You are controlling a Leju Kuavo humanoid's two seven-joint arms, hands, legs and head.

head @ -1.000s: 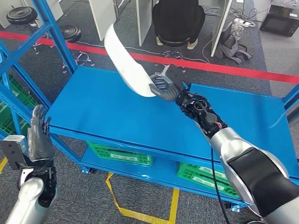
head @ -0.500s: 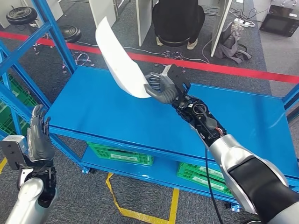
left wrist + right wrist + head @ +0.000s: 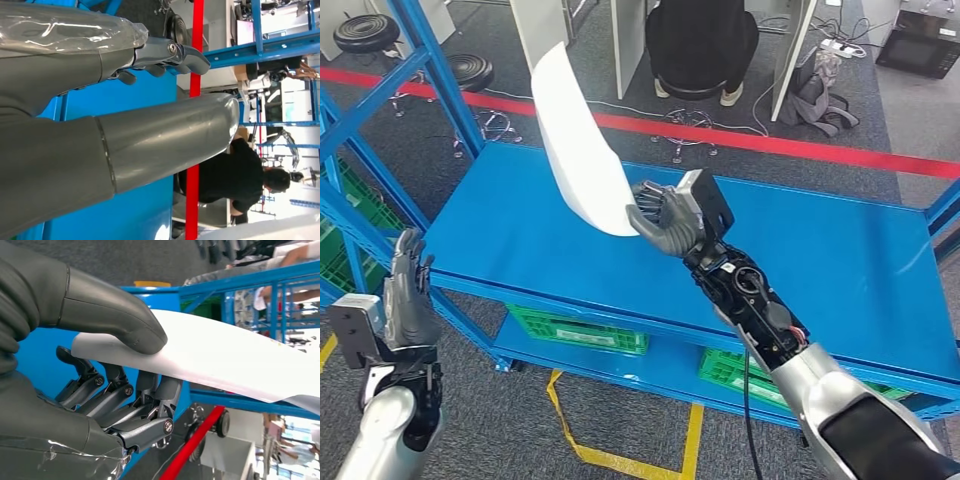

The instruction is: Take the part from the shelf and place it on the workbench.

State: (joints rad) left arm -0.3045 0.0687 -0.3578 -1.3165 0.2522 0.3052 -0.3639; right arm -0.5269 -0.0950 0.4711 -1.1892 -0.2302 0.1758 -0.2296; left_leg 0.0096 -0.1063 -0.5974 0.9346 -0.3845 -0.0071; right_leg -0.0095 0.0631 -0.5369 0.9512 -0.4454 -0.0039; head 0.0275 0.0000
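Pinching one end of the white curved part [image 3: 579, 141] between thumb and fingers, the right hand [image 3: 666, 217] holds it tilted above the blue workbench [image 3: 546, 240] near its far edge. The left hand [image 3: 409, 300], fingers spread and holding nothing, hangs off the workbench's left corner.

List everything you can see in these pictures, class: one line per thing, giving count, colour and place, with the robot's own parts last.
Curved part: one, white, held above the blue table.
Table: one, blue, in front of the robot.
Crates: green, on the table's lower shelf and at far left.
Barrier tape: one, red, behind the table.
Floor tape: yellow, near the robot.
Person: one, in black, sitting behind the red tape.
Right hand: grey, grips the part.
Left hand: grey, raised at lower left, holds nothing.
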